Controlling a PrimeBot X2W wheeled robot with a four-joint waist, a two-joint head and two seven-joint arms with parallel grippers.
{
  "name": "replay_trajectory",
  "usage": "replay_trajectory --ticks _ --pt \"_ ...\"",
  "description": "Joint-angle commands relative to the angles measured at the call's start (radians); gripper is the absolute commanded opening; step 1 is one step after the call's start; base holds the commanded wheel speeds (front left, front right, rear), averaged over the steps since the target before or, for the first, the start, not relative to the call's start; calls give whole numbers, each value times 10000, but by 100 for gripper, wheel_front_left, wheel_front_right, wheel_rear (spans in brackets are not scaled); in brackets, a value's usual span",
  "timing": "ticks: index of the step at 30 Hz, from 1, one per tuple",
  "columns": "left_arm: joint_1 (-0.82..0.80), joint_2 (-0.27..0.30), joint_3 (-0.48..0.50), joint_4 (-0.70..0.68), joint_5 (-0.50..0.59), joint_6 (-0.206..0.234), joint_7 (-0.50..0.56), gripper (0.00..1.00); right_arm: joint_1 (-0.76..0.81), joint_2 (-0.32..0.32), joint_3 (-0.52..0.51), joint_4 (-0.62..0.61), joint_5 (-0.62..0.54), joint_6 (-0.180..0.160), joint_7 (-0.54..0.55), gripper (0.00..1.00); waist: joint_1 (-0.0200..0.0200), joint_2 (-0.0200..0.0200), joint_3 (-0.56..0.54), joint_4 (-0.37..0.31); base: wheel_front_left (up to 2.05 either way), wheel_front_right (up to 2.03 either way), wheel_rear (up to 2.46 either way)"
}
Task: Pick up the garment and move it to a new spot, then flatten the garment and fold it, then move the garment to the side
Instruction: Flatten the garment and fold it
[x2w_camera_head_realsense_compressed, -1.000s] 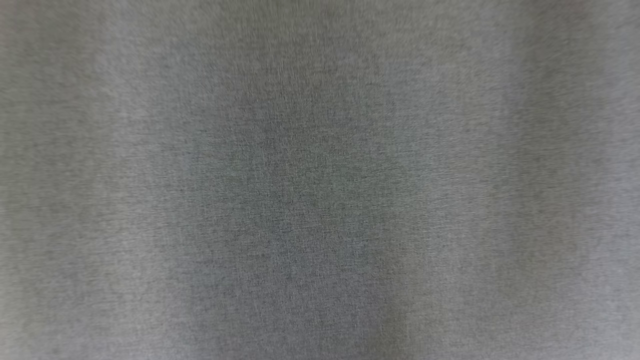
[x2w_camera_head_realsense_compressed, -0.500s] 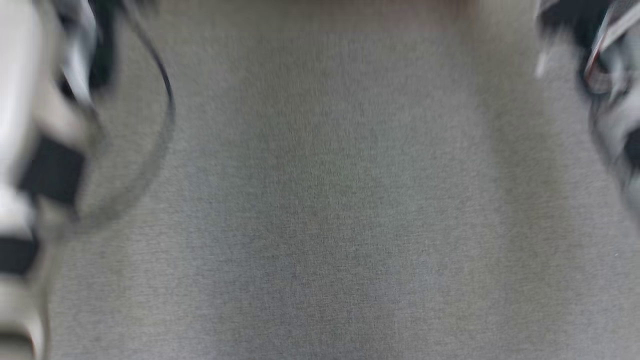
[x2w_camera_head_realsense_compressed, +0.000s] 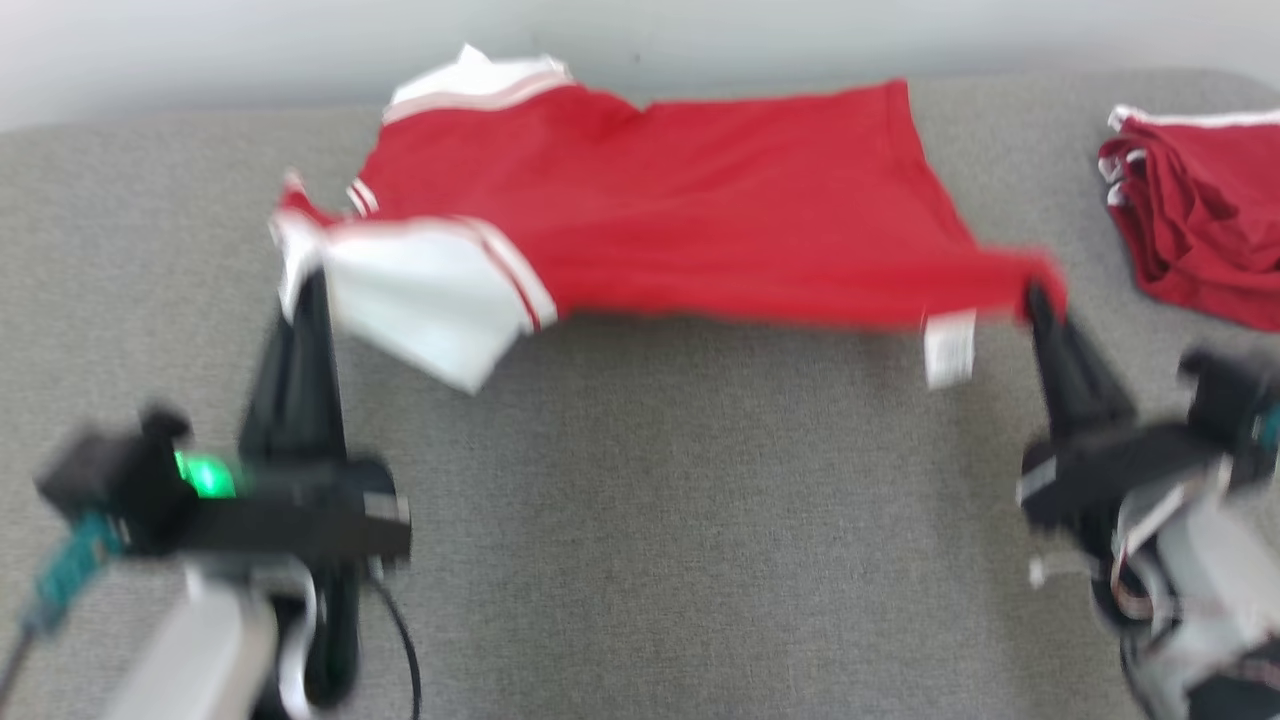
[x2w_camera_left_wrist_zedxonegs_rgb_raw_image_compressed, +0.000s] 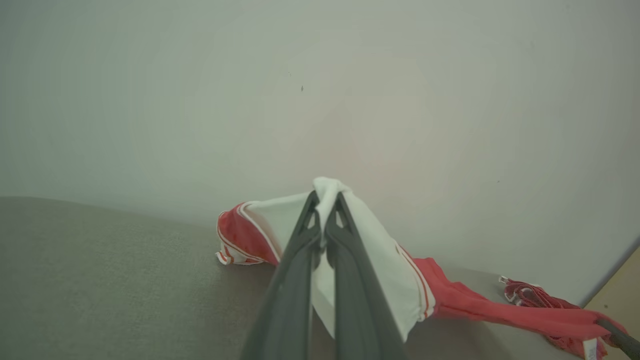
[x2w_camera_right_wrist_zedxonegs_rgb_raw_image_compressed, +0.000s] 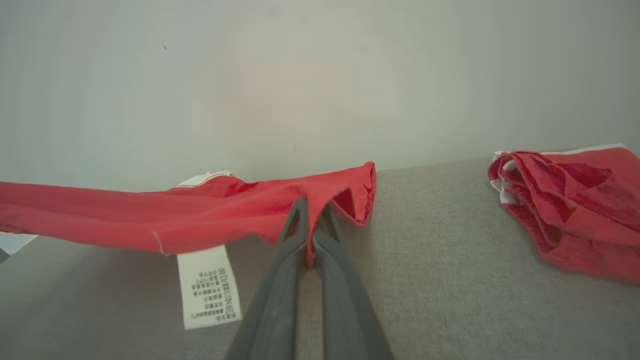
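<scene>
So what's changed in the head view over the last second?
Mostly the camera moved: a second ago the head view was blurred grey surface, then arms streaked in at its upper corners. Now it takes in the red shirt, stretched between the left tool and right tool, both shut on it. The shirt itself moved too, along with the tools. Same grey surface throughout.

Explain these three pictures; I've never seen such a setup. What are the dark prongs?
The dark prongs are a two-armed robot's grippers. The wide picture comes from its head camera, looking down at a grey surface. The other two come from wrist cameras looking along each arm's fingers. The left gripper is shut on the white-sleeved end of a red garment; the right gripper is shut on its opposite corner, beside a white care label. The cloth stretches between them. A second red bundle lies at the right.
</scene>
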Motion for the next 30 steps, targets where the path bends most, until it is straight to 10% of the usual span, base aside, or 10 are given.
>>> replay_trajectory --ticks 1,16,30 --pt "396 -88 80 -93 11 68 -27 0 289 98 -146 -112 -79 -27 33 0 3 3 -283 73 0 0 0" --pt "4843 -1621 861 379 412 -512 -28 0 4757 1337 -2388 -1069 -1198 -27 1146 0 3 3 -1427 204 0 0 0" --pt "5803 -2150 863 1165 764 -1146 -29 0 6436 2208 -3452 -1764 -2056 -27 2275 0 3 3 -1587 446 0 0 0"
